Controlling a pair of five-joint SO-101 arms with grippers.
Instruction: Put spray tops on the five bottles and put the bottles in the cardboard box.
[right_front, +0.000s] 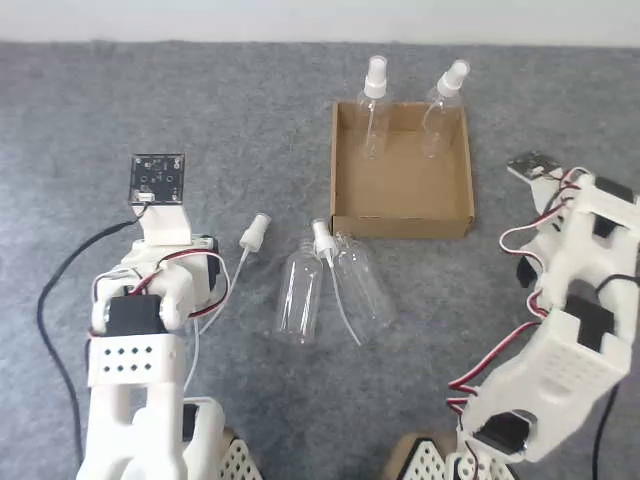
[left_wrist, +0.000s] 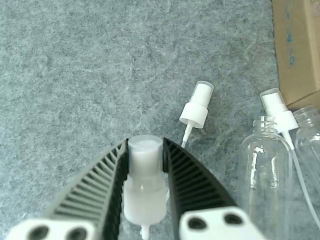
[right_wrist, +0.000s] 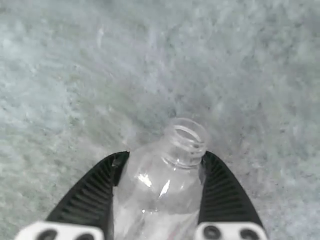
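My left gripper (left_wrist: 145, 144) pinches a white plastic spray top (left_wrist: 144, 200); my right gripper (right_wrist: 162, 159) clamps a clear plastic bottle (right_wrist: 162, 202), neck open, over the grey felt mat (right_wrist: 75, 60). Brought together crooked, the top's tube could miss that neck.

**Grey ground, white and clear pieces**

The table (right_front: 200, 100) is a mottled, felt-like grey. The cardboard box (right_front: 400, 215) is plain brown. Each bottle (right_front: 298, 300) is clear and colourless — each spray top (right_front: 255, 232) white. Both arms (right_front: 130, 360) are white, trailing red, black and white wires (right_front: 226, 280). The left gripper (left_wrist: 145, 150) and right gripper (right_wrist: 165, 157) have black fingers (left_wrist: 100, 185) — ribbed in pattern.
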